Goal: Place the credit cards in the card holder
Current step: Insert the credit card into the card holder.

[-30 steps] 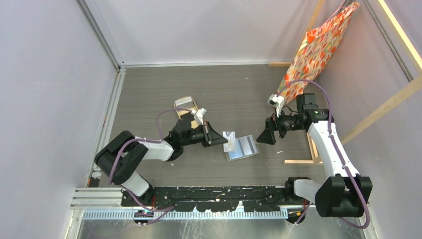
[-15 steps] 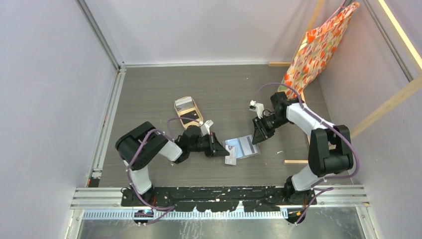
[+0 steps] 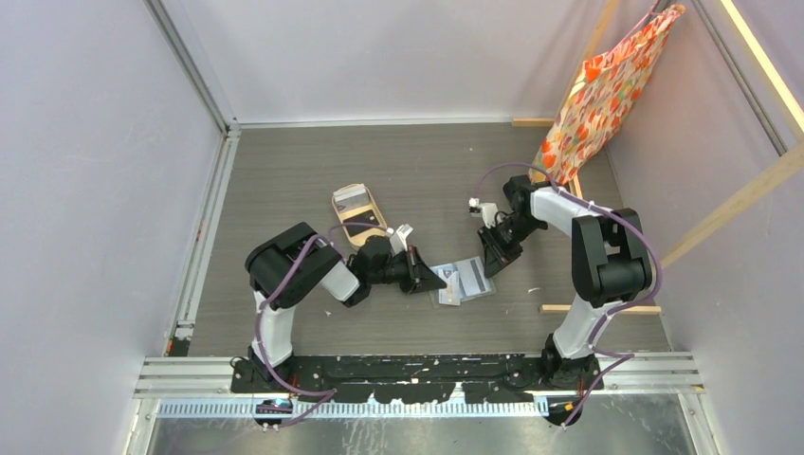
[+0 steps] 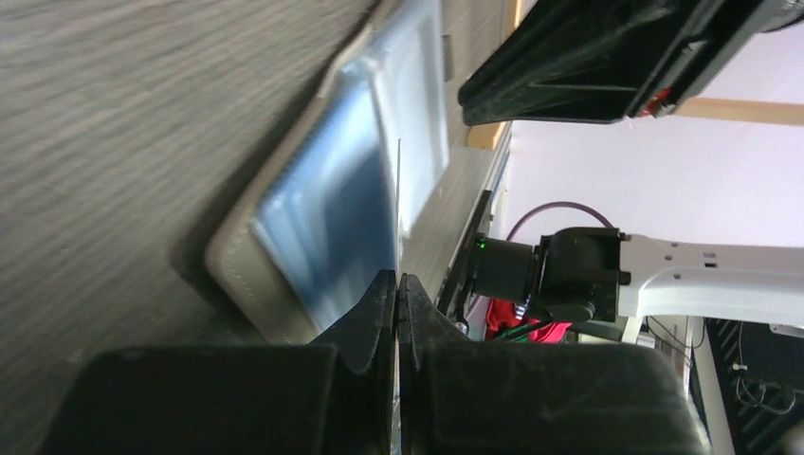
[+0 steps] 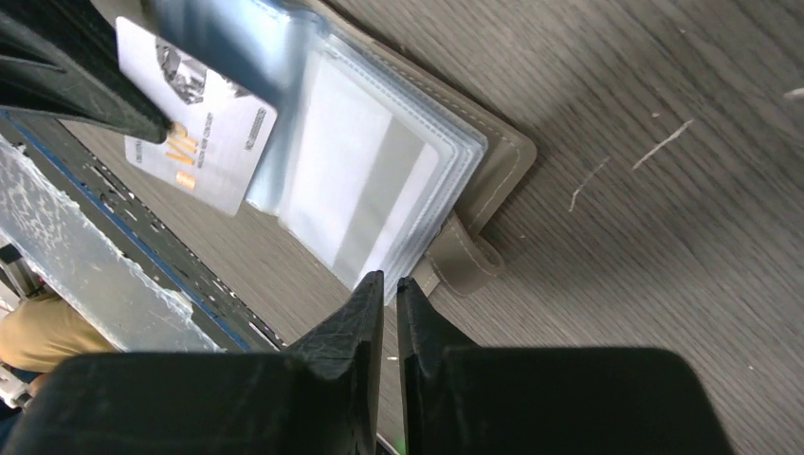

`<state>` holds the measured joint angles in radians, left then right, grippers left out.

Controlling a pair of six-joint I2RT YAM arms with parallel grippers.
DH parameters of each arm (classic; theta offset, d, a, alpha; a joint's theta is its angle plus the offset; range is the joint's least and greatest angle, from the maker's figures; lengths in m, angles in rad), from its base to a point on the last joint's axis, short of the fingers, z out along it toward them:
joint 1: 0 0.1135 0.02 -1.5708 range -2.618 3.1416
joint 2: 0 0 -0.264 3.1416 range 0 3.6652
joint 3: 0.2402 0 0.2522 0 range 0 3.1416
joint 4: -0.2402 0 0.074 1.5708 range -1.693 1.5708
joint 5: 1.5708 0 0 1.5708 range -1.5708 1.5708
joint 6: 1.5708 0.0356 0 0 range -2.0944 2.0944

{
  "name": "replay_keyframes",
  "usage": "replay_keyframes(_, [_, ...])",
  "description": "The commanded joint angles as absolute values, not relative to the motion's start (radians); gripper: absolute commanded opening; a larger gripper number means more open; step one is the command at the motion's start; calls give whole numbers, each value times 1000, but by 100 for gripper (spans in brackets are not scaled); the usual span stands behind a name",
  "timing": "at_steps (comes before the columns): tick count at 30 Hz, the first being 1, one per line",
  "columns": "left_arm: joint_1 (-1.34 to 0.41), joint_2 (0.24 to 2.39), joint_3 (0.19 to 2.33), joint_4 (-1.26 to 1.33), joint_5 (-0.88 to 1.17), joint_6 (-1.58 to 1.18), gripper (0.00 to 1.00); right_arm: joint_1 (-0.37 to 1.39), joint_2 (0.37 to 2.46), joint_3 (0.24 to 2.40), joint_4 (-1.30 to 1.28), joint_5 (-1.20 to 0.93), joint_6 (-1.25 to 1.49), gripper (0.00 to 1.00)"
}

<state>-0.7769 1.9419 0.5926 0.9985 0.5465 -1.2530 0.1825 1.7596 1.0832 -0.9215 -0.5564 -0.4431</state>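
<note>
Left gripper: fingers pressed together, clamped on a white credit card. In the left wrist view the card shows edge-on as a thin line rising from between the fingertips. The card's far end lies over the left half of the open card holder, against the bluish clear sleeves. Whether it has entered a sleeve cannot be told.

Card holder: lies open and flat on the grey wood-grain table, near the middle, between the two grippers. Its snap tab sticks out on the side toward the right arm.

Right gripper: at the holder's 2 o'clock edge, just beside the tab. Its fingers are drawn nearly together, with a slim gap, onto the corner of the clear sleeves.

Tan oval tray: at 10 o'clock from the holder, well apart from it, with dark and pale flat items inside.

Orange patterned bag: hangs at the far right, at 1 o'clock.
</note>
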Motion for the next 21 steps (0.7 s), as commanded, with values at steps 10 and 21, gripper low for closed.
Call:
replay_keyframes(10, [-778,2000,606,1105,466,-1308,0,199,1799,1121,-942,-478,-432,16])
replay_keyframes(21, [-778,2010,586,1221,468,-1335,0,210,1808,1123,-943,-464,-430,16])
